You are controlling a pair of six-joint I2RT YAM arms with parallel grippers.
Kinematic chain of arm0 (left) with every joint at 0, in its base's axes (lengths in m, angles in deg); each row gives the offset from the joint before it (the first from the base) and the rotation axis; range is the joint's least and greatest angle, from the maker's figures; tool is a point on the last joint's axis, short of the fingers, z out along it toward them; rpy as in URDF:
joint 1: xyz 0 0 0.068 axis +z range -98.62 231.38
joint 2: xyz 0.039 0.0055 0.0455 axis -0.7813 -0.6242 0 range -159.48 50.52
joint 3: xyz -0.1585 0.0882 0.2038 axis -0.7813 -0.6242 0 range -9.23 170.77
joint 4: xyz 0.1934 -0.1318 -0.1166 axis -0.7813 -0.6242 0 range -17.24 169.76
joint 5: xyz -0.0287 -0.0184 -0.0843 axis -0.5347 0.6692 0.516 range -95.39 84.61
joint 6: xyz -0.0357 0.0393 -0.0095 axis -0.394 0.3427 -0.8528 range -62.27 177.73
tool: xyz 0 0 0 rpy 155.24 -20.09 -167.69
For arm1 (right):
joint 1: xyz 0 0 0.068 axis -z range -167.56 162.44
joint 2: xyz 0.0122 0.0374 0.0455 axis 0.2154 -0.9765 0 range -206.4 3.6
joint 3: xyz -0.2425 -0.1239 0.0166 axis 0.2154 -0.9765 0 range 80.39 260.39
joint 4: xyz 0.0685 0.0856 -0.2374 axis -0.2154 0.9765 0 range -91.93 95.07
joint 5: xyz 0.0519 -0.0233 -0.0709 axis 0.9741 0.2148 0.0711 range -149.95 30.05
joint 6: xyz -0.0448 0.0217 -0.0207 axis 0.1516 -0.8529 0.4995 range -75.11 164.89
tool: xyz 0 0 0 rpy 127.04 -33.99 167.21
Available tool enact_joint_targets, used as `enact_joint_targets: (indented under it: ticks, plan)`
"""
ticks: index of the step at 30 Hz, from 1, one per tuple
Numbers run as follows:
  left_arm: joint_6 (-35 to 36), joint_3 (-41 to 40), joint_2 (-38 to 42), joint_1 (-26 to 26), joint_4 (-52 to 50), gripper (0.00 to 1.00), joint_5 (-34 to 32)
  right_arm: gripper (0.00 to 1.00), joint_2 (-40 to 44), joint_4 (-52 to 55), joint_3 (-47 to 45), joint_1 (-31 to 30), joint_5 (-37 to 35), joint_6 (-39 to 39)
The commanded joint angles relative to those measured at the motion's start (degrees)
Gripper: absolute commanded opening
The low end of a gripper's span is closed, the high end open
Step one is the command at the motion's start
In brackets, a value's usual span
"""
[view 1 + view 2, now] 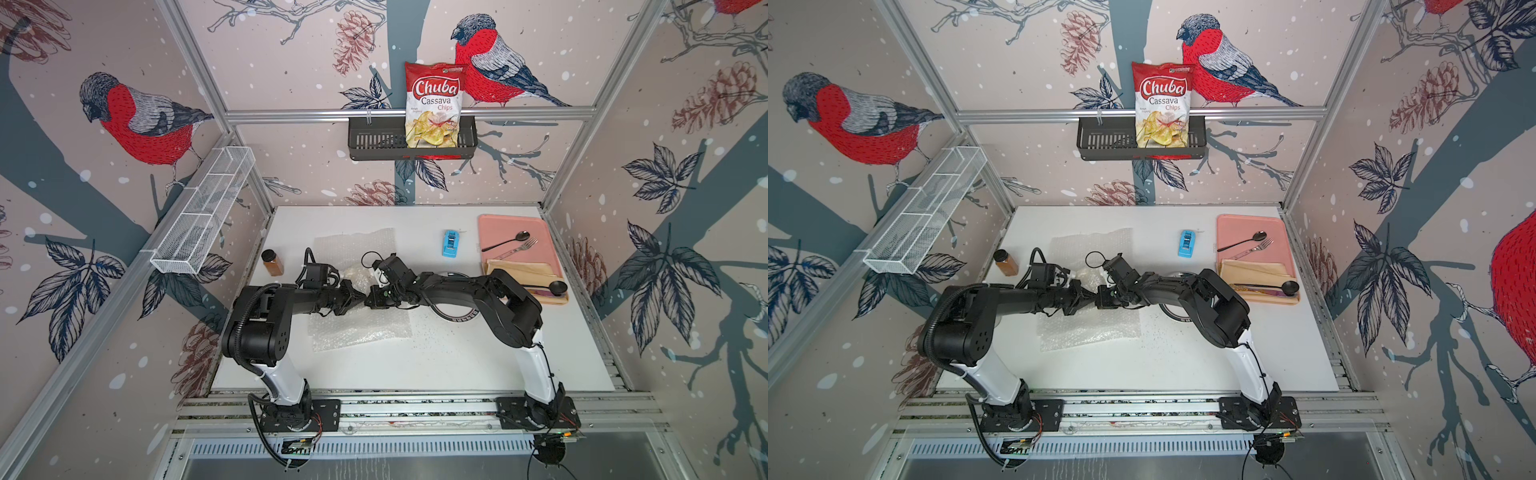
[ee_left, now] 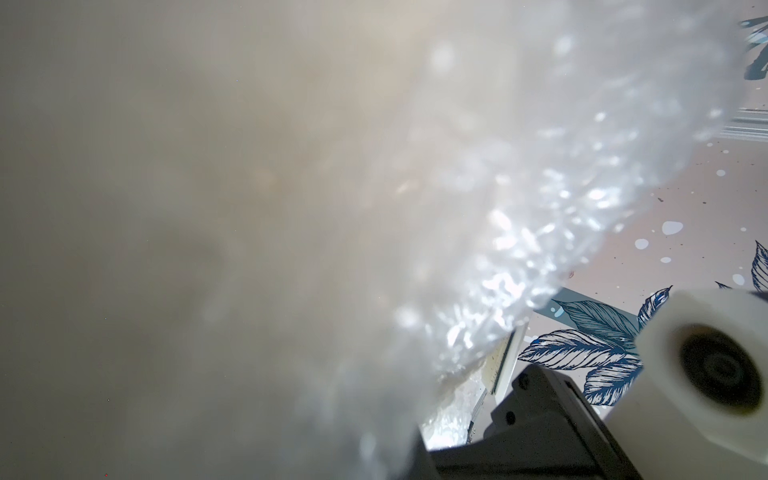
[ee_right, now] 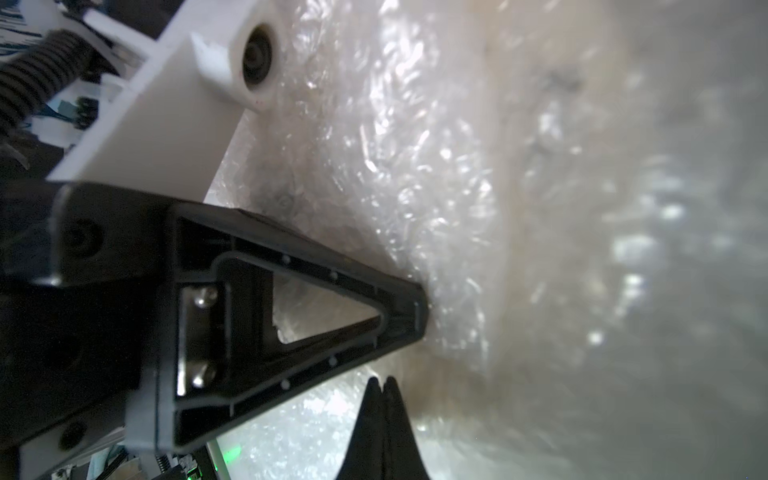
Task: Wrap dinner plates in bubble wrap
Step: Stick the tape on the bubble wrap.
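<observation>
Plainly, both left fingers [image 3: 399, 320] and right fingers [image 3: 374, 415] are clenched, the left tip sunk into bubble wrap [image 3: 395, 166] it seems to pinch around a cream plate [image 3: 519, 216], the right pair shut on nothing visible. If that fold slips, the wrap could spring open and the plate lie uncovered on the table [image 1: 415, 365]. Right of the fingers a pink tray [image 1: 498, 226] holds spoon [image 1: 505, 241], fork [image 1: 519, 247] and napkin [image 1: 519, 268]; beyond, a black basket [image 1: 374, 141] holds a chip bag [image 1: 434, 104].
</observation>
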Motion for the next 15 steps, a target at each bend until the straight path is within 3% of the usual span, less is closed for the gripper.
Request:
enact_joint_targets:
  ticks: [1,8,15]
  plan:
    - [0.08,-0.5,-0.23,0.4,-8.81,0.0,-8.52,0.0,1.49,5.22,-3.14,1.27,-3.36,-0.25]
    - [0.02,-0.66,-0.14,0.58,-8.9,0.0,-8.58,0.0,2.31,4.82,-3.87,1.3,-2.16,0.08]
    - [-1.15,0.81,1.54,0.49,-8.76,0.0,-6.27,0.03,9.56,4.49,-5.98,3.26,-1.75,1.12]
